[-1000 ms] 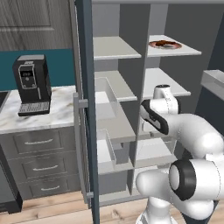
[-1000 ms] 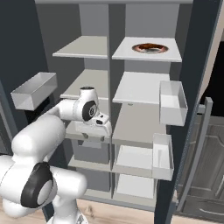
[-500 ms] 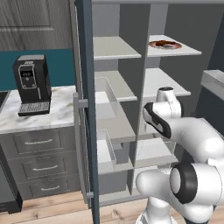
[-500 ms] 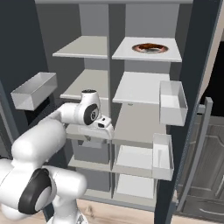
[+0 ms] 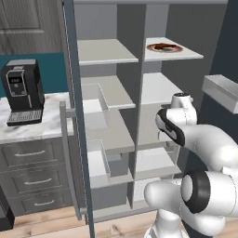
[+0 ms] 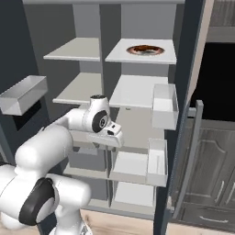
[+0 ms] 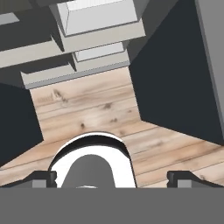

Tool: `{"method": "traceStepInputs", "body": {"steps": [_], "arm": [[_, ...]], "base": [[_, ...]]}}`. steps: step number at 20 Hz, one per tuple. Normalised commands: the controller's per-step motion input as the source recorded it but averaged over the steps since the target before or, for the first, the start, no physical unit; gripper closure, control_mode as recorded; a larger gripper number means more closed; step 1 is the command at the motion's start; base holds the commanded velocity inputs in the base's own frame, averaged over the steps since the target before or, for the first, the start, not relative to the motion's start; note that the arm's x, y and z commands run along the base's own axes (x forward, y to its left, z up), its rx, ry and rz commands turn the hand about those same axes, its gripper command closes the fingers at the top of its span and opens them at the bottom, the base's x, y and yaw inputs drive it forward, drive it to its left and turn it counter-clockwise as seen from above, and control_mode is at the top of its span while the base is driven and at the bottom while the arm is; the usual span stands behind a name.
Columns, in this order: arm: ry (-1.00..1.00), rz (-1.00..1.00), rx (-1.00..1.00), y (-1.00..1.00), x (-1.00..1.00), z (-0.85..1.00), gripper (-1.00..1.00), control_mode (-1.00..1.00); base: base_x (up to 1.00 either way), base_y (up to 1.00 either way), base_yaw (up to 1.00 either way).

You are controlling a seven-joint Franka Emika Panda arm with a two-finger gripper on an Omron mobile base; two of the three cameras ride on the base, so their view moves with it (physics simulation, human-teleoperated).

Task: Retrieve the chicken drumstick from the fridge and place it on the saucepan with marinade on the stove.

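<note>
The chicken drumstick (image 6: 145,49) lies on a reddish plate (image 6: 158,50) on the top right shelf (image 6: 133,57) of the open fridge (image 5: 116,83). The gripper (image 7: 112,176) points down at the pale wood floor (image 7: 87,113), its jaws spread wide and holding nothing. The white arm (image 6: 87,120) reaches in front of the middle shelves, well below the plate. Door bins (image 6: 164,105) hang on the right-hand door. On the marble worktop (image 5: 32,128) left of the fridge stands a black coffee machine (image 5: 21,92) over grey drawers (image 5: 32,179).

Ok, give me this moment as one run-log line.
fridge: doors open | drumstick: on plate, top right shelf | tool: open, empty, pointing at floor | pickup: not yet done
</note>
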Motion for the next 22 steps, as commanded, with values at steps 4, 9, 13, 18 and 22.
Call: {"method": "traceStepInputs", "body": {"steps": [4,9,13,18,22], "arm": [[0.0,0.0,0.0,0.0,0.0,0.0,-1.0,1.0],[0.0,0.0,0.0,0.0,0.0,0.0,-1.0,1.0],[0.0,0.0,0.0,0.0,0.0,0.0,-1.0,1.0],[0.0,0.0,0.0,0.0,0.0,0.0,-1.0,1.0],[0.0,0.0,0.0,0.0,0.0,0.0,-1.0,1.0]], "base": [[0.45,0.23,0.0],[0.75,-0.03,0.0],[0.75,-0.22,0.0],[0.44,-0.35,0.0],[0.19,-0.38,0.0]]}}
